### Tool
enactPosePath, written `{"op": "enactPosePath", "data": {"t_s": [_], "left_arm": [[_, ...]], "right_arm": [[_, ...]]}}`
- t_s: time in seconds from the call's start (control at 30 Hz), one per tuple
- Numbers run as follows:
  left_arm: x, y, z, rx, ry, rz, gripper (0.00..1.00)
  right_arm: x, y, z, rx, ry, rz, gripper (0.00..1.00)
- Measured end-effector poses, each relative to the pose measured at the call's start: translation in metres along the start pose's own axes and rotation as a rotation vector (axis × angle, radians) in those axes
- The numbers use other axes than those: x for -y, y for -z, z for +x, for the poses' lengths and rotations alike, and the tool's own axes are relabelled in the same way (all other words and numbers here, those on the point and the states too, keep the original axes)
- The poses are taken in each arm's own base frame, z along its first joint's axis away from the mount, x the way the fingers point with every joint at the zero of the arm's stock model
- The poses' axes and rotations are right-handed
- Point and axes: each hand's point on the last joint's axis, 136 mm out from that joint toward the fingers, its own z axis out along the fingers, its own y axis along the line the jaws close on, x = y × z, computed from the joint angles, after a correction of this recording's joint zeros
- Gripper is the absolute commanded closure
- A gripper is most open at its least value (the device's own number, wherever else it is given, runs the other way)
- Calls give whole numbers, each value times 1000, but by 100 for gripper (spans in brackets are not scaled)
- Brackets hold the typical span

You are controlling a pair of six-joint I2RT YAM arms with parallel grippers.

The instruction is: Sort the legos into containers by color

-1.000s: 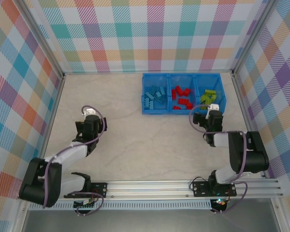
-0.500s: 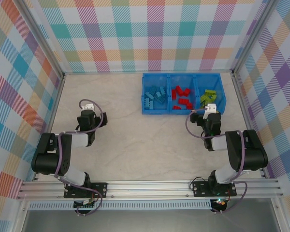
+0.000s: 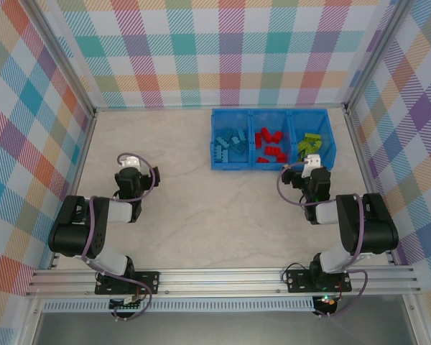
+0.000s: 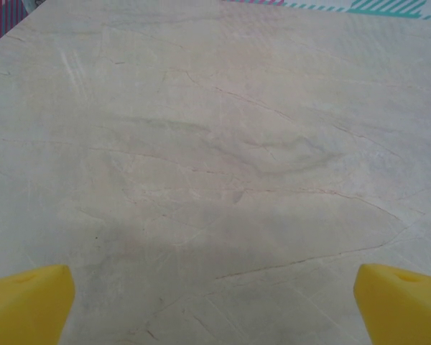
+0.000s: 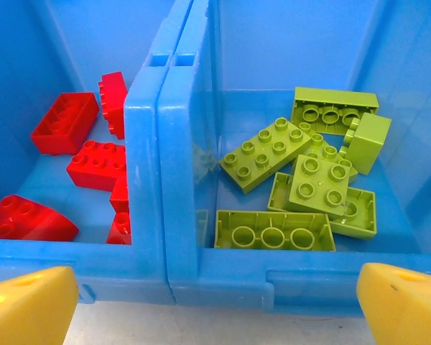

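- I am holding my right gripper (image 5: pixel 217 305) wide open just in front of the bright blue bin (image 5: pixel 161 180), gripping nothing. Its yellow fingertips (image 5: pixel 29 305) are sitting at the bottom corners of the wrist view.
- I am holding my left gripper (image 4: pixel 215 302) open and empty too, over bare table (image 3: pixel 201 208), well apart from the bin.
- The bin is smooth, glossy moulded plastic with three square open-topped compartments. It is lying at the far right of the table with its long axis running left to right.
- The legos are lying sorted inside it: light blue legos (image 3: pixel 231 141) in the left compartment, red legos (image 5: pixel 65 122) in the middle one, lime green legos (image 5: pixel 266 152) in the right one.
- All are hard, shiny bricks with round studs, some short squares and some longer bars.
- In the green pile, one long bar (image 5: pixel 273 231) is lying upside down along the near wall, its hollow tubes facing up and its long axis running left to right.
- A second bar (image 5: pixel 334 108) is tilting against the far wall with its underside showing.
- The studded green brick in the middle is pointing diagonally, studs up.
- The red bricks are lying at mixed angles.
- The table is a pale, matt, marble-veined surface.
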Motion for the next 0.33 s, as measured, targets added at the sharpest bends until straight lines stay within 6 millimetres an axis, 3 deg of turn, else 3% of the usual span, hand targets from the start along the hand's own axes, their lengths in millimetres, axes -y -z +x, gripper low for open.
{"op": "enactPosePath", "data": {"t_s": [0.33], "left_arm": [[1, 0, -2, 6, 1, 2, 0]], "right_arm": [[7, -4, -3, -15, -15, -10, 0]]}}
